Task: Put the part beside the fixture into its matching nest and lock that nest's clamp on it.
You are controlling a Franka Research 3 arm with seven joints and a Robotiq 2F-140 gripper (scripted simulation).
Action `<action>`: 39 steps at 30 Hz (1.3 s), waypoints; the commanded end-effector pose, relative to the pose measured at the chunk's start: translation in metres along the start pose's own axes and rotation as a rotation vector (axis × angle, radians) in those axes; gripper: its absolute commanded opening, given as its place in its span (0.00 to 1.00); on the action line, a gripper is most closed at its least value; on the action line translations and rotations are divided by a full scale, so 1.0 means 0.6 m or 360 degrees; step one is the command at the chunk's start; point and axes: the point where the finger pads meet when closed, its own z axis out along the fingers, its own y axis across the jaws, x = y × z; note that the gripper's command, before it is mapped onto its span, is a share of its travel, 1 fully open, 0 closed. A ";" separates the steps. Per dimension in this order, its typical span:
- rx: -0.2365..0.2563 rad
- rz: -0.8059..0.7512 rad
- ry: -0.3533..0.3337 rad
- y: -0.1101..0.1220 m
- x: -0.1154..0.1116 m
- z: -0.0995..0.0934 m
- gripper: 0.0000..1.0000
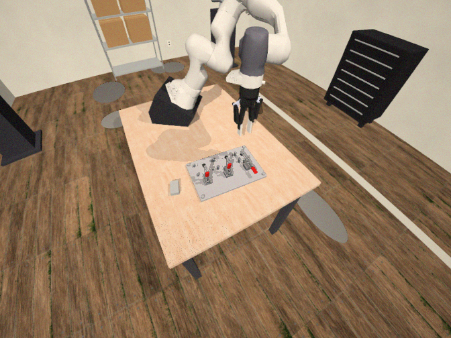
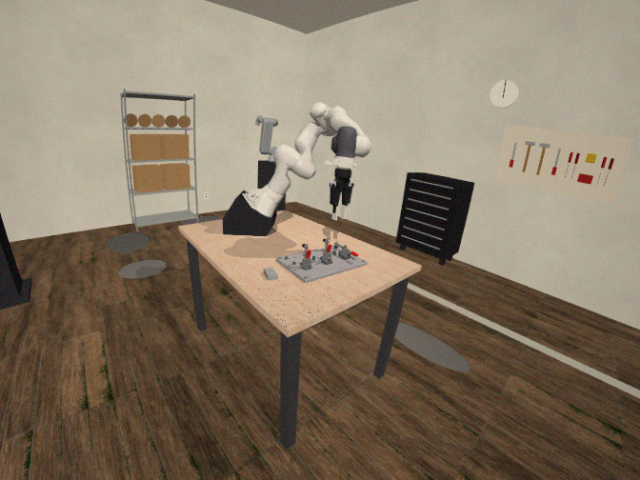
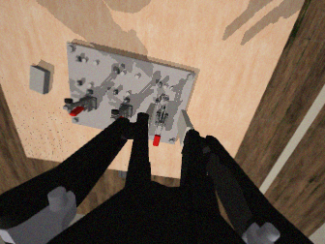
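Observation:
The part (image 1: 174, 187) (image 2: 270, 272) (image 3: 40, 78), a small grey block, lies flat on the table left of the grey fixture plate (image 1: 218, 190) (image 2: 320, 272) (image 3: 145, 68). The plate carries three clamps with red handles. The left handle (image 1: 206, 174) (image 2: 307, 253) (image 3: 74, 110) and the middle handle (image 1: 229, 165) (image 2: 327, 248) stand raised. The right handle (image 1: 254, 169) (image 2: 354, 253) (image 3: 156, 140) lies low. My gripper (image 1: 243, 131) (image 2: 335, 216) (image 3: 166, 114) hangs high over the plate's right end. Its fingers stand narrowed with a gap and hold nothing. In the wrist view a finger hides part of the middle clamp.
The robot's black base (image 1: 169, 108) stands at the back of the wooden table (image 1: 218, 233). The table's right edge lies close to the fixture. A black drawer cabinet (image 1: 371, 72) and a shelf rack (image 1: 123, 36) stand away from the table.

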 end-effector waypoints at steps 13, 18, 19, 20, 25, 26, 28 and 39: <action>-0.0001 0.0012 -0.0004 -0.001 -0.005 0.001 0.28; -0.0001 0.0012 -0.0004 -0.001 -0.017 0.001 0.28; -0.0001 0.0012 -0.0004 -0.001 -0.022 0.001 0.28; -0.0001 0.0012 -0.0004 -0.001 -0.029 0.001 0.28; -0.0001 0.0012 -0.0004 -0.001 -0.076 0.001 0.28; -0.0001 0.0012 -0.0004 -0.002 -0.087 0.001 0.28; -0.0001 0.0012 -0.0004 -0.002 -0.110 0.001 0.28; -0.0001 0.0012 -0.0004 -0.002 -0.195 0.000 0.28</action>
